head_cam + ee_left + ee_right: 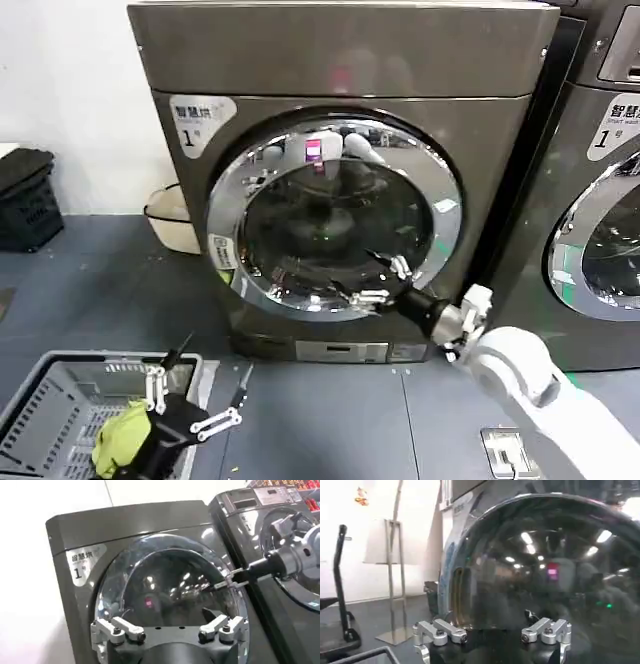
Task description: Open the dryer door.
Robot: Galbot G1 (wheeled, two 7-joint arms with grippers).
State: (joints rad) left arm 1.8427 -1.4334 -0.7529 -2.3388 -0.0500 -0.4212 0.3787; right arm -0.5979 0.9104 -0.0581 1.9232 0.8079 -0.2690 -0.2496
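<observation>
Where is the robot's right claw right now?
In the head view, the right gripper is open at the lower right of the dryer door, by its chrome ring.

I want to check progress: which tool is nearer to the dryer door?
Right. The right tool is open at the lower right of the dryer door, against its chrome ring. The left tool is open, low above the grey basket, well away from the door.
</observation>
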